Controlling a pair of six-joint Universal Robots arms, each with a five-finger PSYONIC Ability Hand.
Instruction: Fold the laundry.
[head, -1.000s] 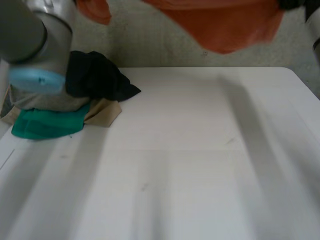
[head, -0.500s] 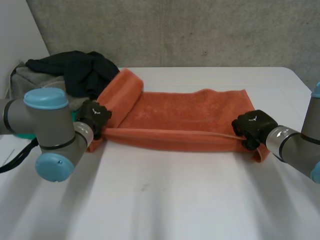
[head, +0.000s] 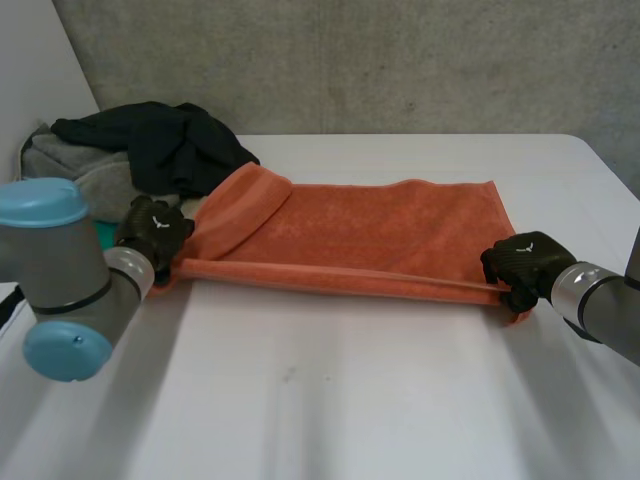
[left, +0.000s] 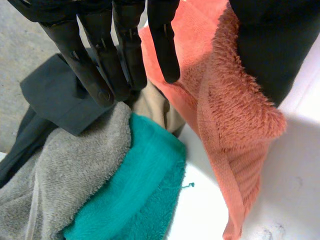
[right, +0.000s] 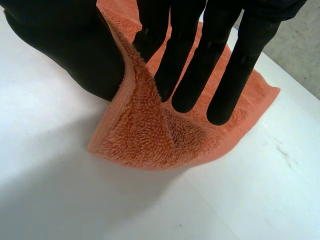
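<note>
Once I'd laid the orange terry towel (head: 380, 225) flat, left hand (head: 152, 232) and right hand (head: 522, 265) still pinched its corners, ready to fold.

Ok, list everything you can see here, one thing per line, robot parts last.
orange towel: one, orange, spread across the table, its end by the pile bunched up
black garment: one, black, on top of the pile at the table's far left corner
grey towel: one, grey, in the pile under the black garment
green towel: one, green, in the pile beside the grey towel
beige cloth: one, beige, tucked in the pile
table: one, white
wall: one, grey, behind the table
arms: two, grey with light-blue caps
left hand: one, black, pinching the orange towel's near corner by the pile
right hand: one, black, pinching the other near corner
</note>
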